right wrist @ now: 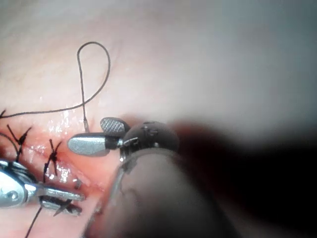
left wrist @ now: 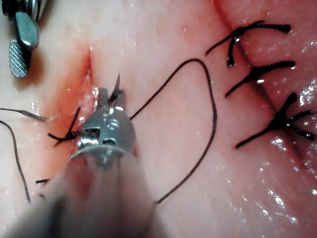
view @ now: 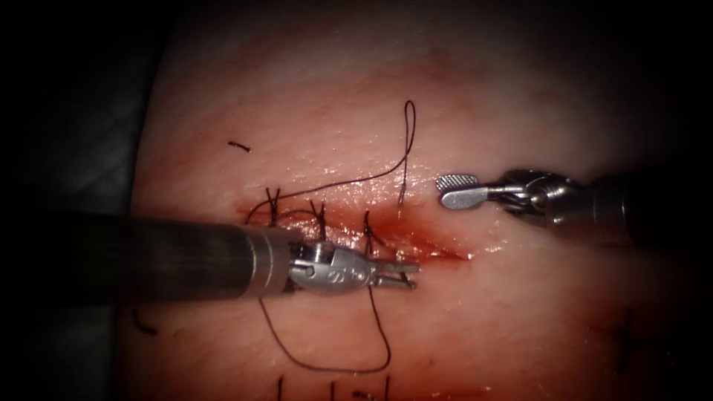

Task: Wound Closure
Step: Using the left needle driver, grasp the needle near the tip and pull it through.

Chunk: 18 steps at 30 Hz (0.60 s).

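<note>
Needle (view: pixel 407 265) in left tool (view: pixel 401 276) jaws, right tool (view: pixel 449 191) empty.

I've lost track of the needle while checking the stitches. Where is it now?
In the endoscope view the needle stands in the tissue just above the cut, left of the right tool, whose open jaws hold nothing.

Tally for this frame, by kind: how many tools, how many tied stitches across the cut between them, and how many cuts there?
Tools: 2, the left tool below the cut, and the right tool, jaws open and holding nothing
Tied stitches: 3
Cut: 1
Total: 6
</note>
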Available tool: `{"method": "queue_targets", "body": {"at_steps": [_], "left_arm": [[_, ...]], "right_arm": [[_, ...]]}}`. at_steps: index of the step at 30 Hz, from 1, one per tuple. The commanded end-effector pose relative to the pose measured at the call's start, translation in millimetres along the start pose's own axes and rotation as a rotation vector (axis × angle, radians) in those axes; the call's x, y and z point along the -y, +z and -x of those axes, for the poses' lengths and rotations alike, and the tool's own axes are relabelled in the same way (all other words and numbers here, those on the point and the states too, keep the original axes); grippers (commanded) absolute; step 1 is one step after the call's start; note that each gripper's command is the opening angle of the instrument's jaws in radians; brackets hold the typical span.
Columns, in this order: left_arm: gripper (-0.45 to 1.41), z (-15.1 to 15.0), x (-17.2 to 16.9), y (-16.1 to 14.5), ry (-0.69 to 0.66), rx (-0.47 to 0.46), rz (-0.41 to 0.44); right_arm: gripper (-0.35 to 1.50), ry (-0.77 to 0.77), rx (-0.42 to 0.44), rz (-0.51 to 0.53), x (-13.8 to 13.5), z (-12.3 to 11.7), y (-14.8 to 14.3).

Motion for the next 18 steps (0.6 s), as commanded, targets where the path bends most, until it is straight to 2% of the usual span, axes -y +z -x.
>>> {"method": "queue_targets", "body": {"at_steps": [1, 6, 11, 18], "left_arm": [[-0.45, -0.1, -0.3, 0.3, -0.038, -0.021, 0.002], [-0.45, -2.1, -1.2, -1.3, -0.296, -0.120, 0.034], [-0.45, -4.2, -0.9, -2.6, -0.513, -0.166, 0.089], [-0.45, -6.8, 0.3, -3.8, -0.823, -0.268, 0.248]], "right_arm": [[0.58, 0.001, -0.003, -0.002, -0.4, 0.3, 0.5], [0.58, 0.000, -0.009, -0.003, -0.4, 0.4, 0.3], [0.66, -0.002, -0.010, -0.003, -0.3, 0.9, 0.3], [0.66, 0.038, -0.009, -0.008, -0.4, 1.7, 0.2]]}}
